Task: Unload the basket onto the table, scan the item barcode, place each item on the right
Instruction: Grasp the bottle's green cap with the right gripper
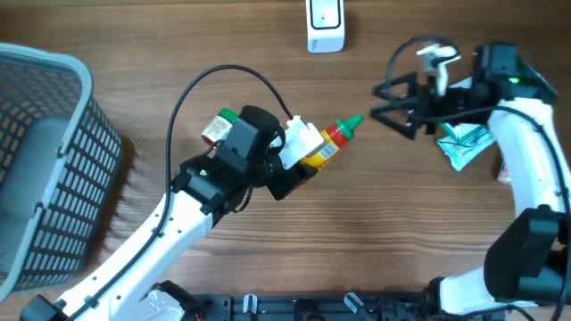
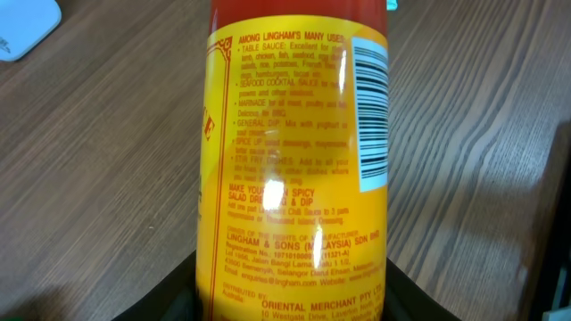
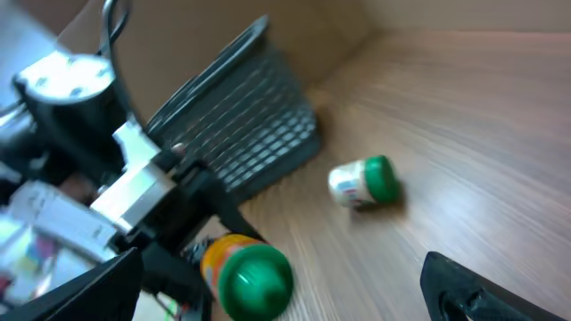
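At the far left we see a grey mesh basket (image 1: 53, 169) on the wooden table (image 1: 268, 267). Right of it a small jar (image 1: 217, 125) with a green cap lies on its side. Next, the left gripper (image 1: 296, 172) has its fingers clamped on the lower body of the sauce bottle (image 1: 328, 147), held above the table with the green cap pointing right. In the left wrist view we read its yellow label, with the barcode (image 2: 372, 111) along the right side. A white device (image 1: 325, 25) sits at the top edge. Further right, the right gripper (image 1: 385, 101) has its fingers spread wide, holding nothing and facing the bottle's cap. A teal packet (image 1: 464, 143) lies beneath that arm.
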You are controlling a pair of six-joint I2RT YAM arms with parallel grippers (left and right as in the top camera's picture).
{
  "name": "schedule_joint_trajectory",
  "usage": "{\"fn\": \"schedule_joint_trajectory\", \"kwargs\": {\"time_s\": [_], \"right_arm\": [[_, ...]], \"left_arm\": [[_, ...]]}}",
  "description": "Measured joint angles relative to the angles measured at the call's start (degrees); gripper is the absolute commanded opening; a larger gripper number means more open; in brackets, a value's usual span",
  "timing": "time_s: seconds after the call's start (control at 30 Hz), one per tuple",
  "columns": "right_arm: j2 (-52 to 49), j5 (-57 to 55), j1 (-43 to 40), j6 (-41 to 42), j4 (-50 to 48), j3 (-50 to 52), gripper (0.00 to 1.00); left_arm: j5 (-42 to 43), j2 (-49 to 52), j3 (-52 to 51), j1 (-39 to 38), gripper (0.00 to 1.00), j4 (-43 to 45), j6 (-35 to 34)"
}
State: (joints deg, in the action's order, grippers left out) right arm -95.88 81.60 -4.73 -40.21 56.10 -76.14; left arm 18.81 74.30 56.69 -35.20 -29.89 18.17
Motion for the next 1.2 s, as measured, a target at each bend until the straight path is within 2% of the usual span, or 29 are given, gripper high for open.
{"fn": "schedule_joint_trajectory", "kwargs": {"time_s": [0.1,0.2,0.33,0.53,0.6,0.63,0.7,0.77,0.93,1.0,1.2], "right_arm": [[0.00,-0.70,5.75,-2.10,-5.33,0.17,0.99],[-0.46,-1.16,6.56,-2.14,-6.67,0.20,1.00],[-2.40,-3.54,6.54,-3.21,-3.28,0.26,1.00],[-5.14,-5.57,6.54,-10.56,5.05,0.48,0.99],[-5.16,-5.70,6.54,-13.11,6.93,0.52,0.93],[-5.18,-5.79,6.54,-14.21,7.17,0.52,0.85],[-5.18,-5.81,6.54,-14.71,7.65,0.57,0.81],[-5.18,-5.73,6.54,-15.65,8.15,0.59,0.67],[-5.18,-4.98,6.58,-15.63,8.57,0.59,0.67],[-5.18,-4.15,6.58,-15.63,8.57,0.59,0.74],[-5.18,-2.93,7.39,-15.63,9.73,0.61,0.72]], "left_arm": [[0.26,0.02,0.00,0.00,0.13,-0.02,0.00],[0.83,0.02,0.00,0.00,0.13,0.00,0.00],[0.83,0.04,0.00,0.00,0.13,0.00,0.00],[0.83,0.07,0.02,0.00,0.13,0.07,0.00],[0.83,0.07,0.02,0.00,0.13,0.00,0.00],[0.83,0.07,0.02,0.02,0.13,0.00,0.00],[0.85,0.07,0.02,0.02,0.13,0.00,0.00],[0.81,0.07,0.02,0.07,0.13,-0.02,-0.02],[0.44,0.15,0.02,0.48,0.13,-0.04,-0.04],[0.72,0.15,0.02,0.48,0.13,-0.04,-0.02],[2.14,0.15,0.02,0.46,0.13,-0.02,-0.02]]}}
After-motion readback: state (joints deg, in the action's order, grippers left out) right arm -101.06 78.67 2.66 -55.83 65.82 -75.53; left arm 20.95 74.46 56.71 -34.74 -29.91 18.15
